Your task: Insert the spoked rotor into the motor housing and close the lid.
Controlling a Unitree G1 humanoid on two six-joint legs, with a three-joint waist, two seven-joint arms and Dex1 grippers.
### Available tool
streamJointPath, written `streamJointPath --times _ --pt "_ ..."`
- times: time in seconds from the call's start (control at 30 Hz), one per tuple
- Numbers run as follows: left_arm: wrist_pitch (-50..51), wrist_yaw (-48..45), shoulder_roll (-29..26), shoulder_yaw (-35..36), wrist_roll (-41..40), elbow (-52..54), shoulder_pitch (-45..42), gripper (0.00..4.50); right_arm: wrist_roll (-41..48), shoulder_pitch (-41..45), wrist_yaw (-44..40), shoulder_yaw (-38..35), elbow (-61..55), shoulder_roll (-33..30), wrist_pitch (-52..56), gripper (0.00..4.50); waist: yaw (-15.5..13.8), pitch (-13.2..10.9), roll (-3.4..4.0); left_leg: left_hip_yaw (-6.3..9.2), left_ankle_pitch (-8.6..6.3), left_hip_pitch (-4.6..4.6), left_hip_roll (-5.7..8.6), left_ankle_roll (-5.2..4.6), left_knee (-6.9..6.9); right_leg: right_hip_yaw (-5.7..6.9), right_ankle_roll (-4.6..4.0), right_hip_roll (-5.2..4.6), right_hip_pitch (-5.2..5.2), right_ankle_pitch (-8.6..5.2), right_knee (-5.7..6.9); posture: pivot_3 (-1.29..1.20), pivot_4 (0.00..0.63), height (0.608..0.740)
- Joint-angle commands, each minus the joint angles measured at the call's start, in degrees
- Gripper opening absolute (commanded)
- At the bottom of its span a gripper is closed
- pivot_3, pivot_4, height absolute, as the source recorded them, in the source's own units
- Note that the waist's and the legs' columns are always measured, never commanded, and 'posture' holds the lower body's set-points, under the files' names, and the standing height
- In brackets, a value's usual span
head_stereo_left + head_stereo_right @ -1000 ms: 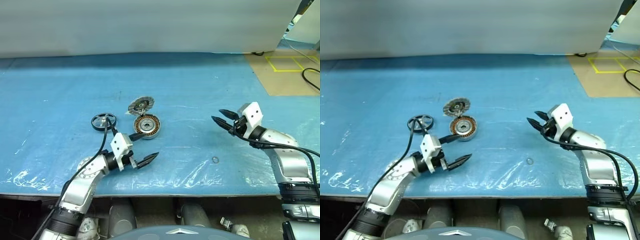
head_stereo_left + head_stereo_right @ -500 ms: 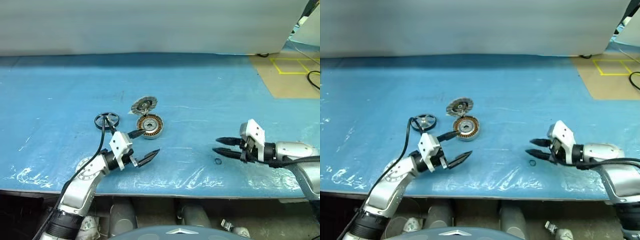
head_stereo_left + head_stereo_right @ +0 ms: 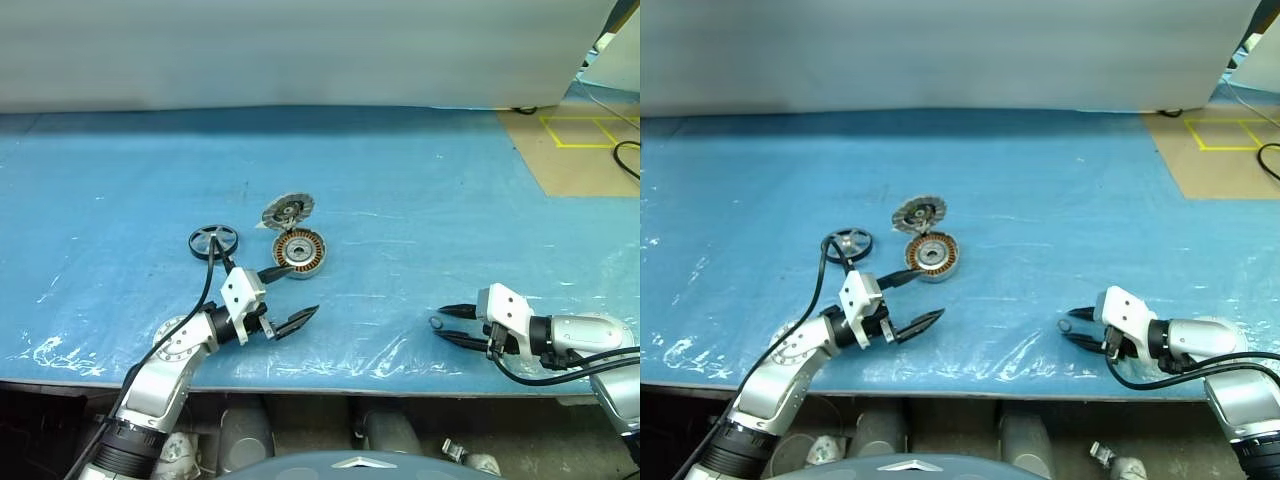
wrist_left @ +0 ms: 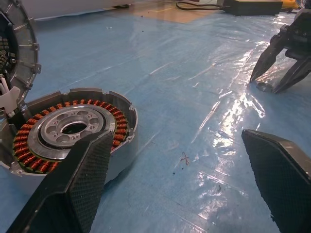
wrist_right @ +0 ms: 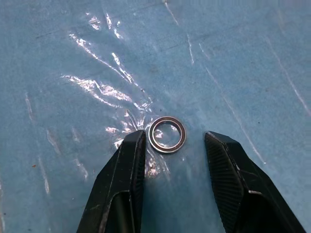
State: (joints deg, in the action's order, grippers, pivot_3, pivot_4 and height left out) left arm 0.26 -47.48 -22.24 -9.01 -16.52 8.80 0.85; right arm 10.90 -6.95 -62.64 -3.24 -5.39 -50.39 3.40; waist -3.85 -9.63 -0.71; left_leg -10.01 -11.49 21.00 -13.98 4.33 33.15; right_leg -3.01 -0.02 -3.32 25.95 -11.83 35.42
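We see no readable text, labels, brands or nos. anywhere; only yellow tape lines [image 3: 585, 128] on the tan board, upper right of frame, w/ no lettering.

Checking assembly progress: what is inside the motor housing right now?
The motor housing shows a ring of copper windings around a silver hub with a dark centre hole. No rotor is inside: the spoked rotor lies apart on the blue sheet. The depth of the hole cannot be seen.
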Motion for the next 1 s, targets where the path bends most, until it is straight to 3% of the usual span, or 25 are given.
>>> streamJointPath --times 0.03,0.4,1.0 --pt "-0.6 0.2 -0.7 1.0 -0.2 1.9 0.8 4.5 -1.8 0.4 -0.1 1.0 1.7 -0.2 -3.1 1.98 0.0 0.0 -0.02 0.0 0.0 0.0 0.0 0.0 0.0 0.0 -0.07 0.0 0.0 0.04 0.0 0.0 0.15 0.74" --pt "-0.2 0.4 -1.3 1.3 -0.5 2.3 1.3 4.5 -3.2 -0.5 -0.9 2.0 3.7 -1.1 -7.7 1.98 -0.1 0.2 -0.25 0.01 0.0 -0.07 0.0 0.0 0.0 0.02 0.06 -0.02 -0.19 -0.03 -0.01 0.0 0.15 0.74" --pt "-0.2 0.4 -1.5 1.4 -0.4 1.5 0.9 4.5 -3.0 -1.0 -1.0 2.4 2.7 -1.2 -6.1 1.98 -0.1 0.3 -0.36 0.04 -0.01 -0.07 -0.01 -0.01 -0.02 0.06 0.09 -0.02 -0.21 -0.06 -0.03 0.0 0.15 0.74"
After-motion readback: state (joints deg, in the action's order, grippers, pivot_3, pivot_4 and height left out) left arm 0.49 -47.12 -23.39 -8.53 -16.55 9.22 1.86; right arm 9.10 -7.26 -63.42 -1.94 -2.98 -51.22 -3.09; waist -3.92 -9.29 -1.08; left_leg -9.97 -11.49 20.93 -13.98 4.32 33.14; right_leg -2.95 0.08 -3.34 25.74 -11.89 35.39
